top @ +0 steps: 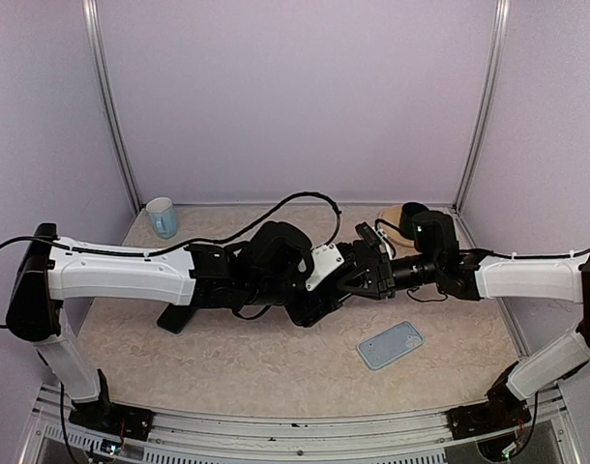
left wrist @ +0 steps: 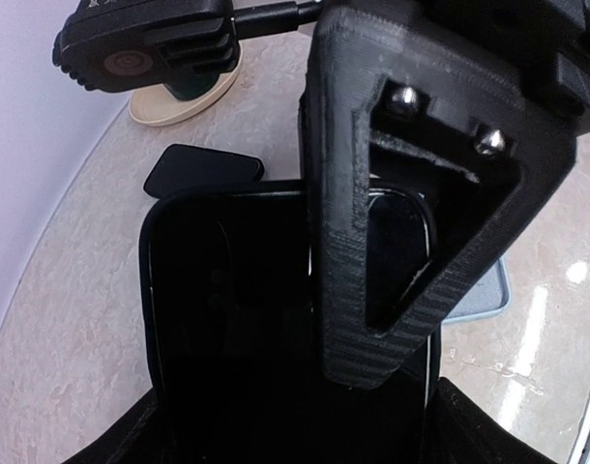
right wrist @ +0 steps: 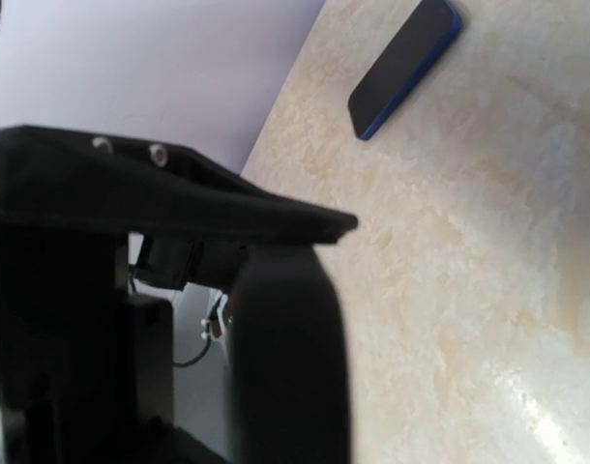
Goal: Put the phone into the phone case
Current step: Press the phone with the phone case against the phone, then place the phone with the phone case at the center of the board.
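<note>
Left gripper [top: 322, 290] closes wide across the phone [left wrist: 227, 329], held in the air left of the phone case [top: 390, 345]. Right gripper [top: 358, 274], nearly closed, pinches its edge. If you release either before the other grips firmly, the phone may slip and drop.

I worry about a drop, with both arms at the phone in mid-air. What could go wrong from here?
1. The phone hangs above the table, pinched flat by the right gripper, with the left gripper's jaws straddling its sides. If either lets go before the other is firm, it could fall.
2. The phone case lies loose and flat on the table, so it might slide when the phone is pressed in.
</note>
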Controlling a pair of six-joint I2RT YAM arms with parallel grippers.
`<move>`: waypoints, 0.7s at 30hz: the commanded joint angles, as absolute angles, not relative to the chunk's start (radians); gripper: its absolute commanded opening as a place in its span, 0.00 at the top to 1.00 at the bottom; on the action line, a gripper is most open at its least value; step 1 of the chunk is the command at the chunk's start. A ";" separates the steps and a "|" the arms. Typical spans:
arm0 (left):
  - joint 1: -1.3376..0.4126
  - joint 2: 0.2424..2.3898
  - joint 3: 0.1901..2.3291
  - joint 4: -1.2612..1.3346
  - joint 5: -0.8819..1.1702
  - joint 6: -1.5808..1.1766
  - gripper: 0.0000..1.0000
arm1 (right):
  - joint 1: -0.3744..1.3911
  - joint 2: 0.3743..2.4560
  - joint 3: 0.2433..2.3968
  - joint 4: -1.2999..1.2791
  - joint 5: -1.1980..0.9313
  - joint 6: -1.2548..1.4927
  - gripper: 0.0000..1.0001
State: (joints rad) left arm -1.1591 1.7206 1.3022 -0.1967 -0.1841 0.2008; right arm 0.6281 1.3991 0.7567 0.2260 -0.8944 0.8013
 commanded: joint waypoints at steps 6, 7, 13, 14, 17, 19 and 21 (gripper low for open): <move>-1.129 1.787 1.336 -0.193 -0.194 0.073 0.51 | 0.630 1.387 0.816 0.264 -0.891 0.790 0.56; -1.123 1.788 1.336 -0.193 -0.192 0.063 0.51 | 0.627 1.385 0.816 0.258 -0.887 0.788 0.52; -1.089 1.805 1.355 -0.214 -0.191 0.005 0.52 | 0.590 1.336 0.801 0.201 -0.810 0.775 0.27; -1.084 1.809 1.358 -0.218 -0.192 0.005 0.52 | 0.581 1.323 0.797 0.186 -0.788 0.771 0.24; -1.069 1.822 1.372 -0.230 -0.196 -0.044 0.52 | 0.553 1.292 0.784 0.143 -0.735 0.763 0.18; -1.057 1.833 1.388 -0.243 -0.194 -0.067 0.52 | 0.537 1.272 0.773 0.122 -0.706 0.761 0.15; -1.041 1.847 1.405 -0.257 -0.193 -0.091 0.52 | 0.525 1.253 0.765 0.102 -0.675 0.759 0.13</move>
State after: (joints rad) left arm -1.0760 1.8214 1.3563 -0.2119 -0.1665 -0.0235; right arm 0.5526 1.3182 0.7753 0.1402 -0.7498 0.7765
